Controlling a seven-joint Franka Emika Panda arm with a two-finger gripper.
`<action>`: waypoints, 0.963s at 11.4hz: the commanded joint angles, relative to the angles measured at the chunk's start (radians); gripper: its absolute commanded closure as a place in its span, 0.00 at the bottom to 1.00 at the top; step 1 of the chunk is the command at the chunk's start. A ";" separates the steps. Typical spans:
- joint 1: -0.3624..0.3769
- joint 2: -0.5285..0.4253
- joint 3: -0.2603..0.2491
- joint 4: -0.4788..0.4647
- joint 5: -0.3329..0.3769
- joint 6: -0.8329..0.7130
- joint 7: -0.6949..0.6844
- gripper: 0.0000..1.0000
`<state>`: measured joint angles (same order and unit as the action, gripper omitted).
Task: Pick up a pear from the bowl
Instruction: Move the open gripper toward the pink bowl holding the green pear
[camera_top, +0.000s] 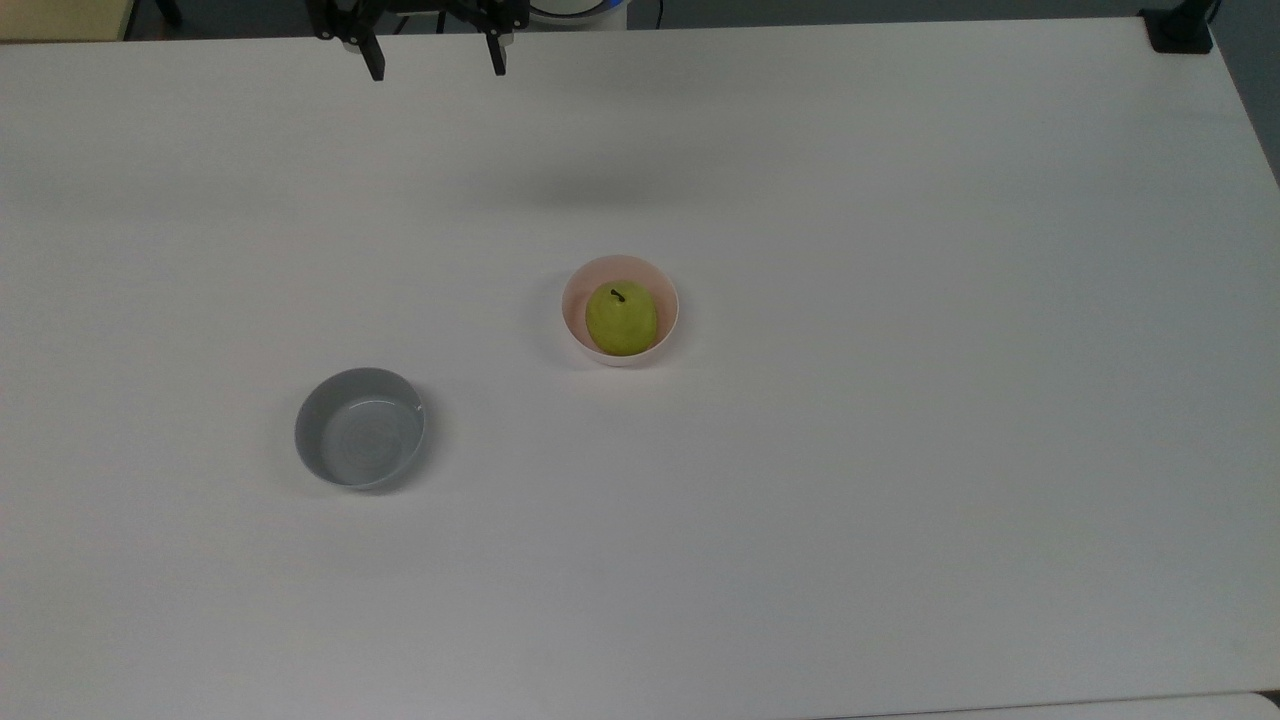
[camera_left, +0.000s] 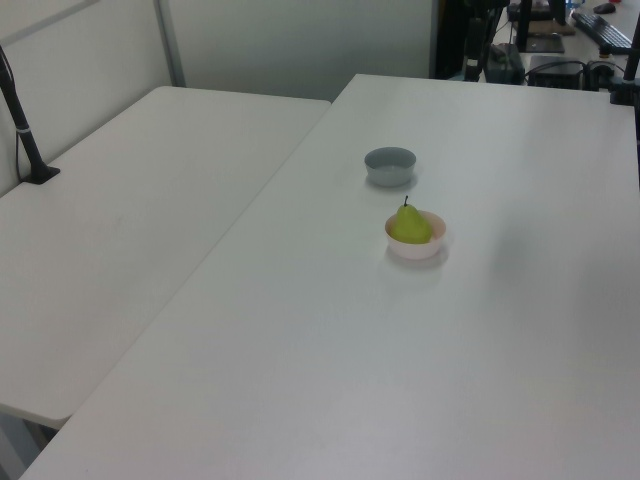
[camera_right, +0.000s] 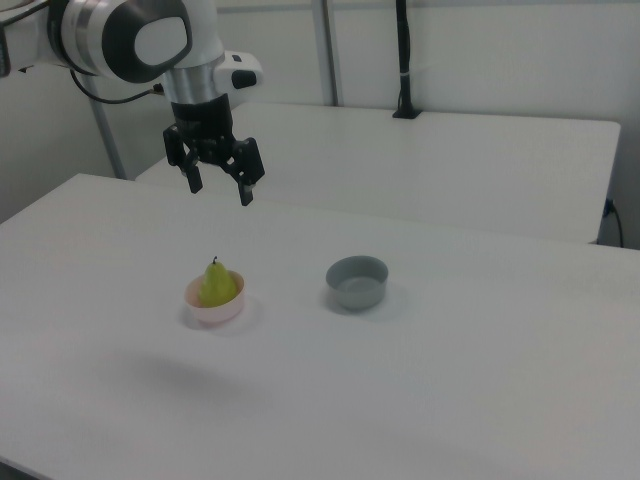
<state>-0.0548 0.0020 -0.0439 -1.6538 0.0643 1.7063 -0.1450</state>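
Hanging high above the white surface (camera_top: 900, 300), your claw (camera_right: 220, 186) has its fingers spread apart, gripping nothing. You'll find the pear (camera_top: 621, 318) upright in the pink bowl (camera_top: 574, 318), stem up. Well apart sits the grey bowl (camera_top: 360, 428), at the top view's lower left.

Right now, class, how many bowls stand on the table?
2. The pale pink bowl stands near the table's middle and holds the pear. The grey bowl, with nothing in it, stands apart, toward the top view's lower left.
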 joint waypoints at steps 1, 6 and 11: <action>0.007 -0.005 -0.002 -0.003 0.009 -0.011 0.013 0.00; 0.007 -0.005 -0.001 -0.003 0.009 -0.011 0.013 0.00; 0.006 -0.007 -0.002 -0.001 0.009 -0.013 0.004 0.00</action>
<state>-0.0547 0.0023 -0.0439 -1.6543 0.0643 1.7063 -0.1450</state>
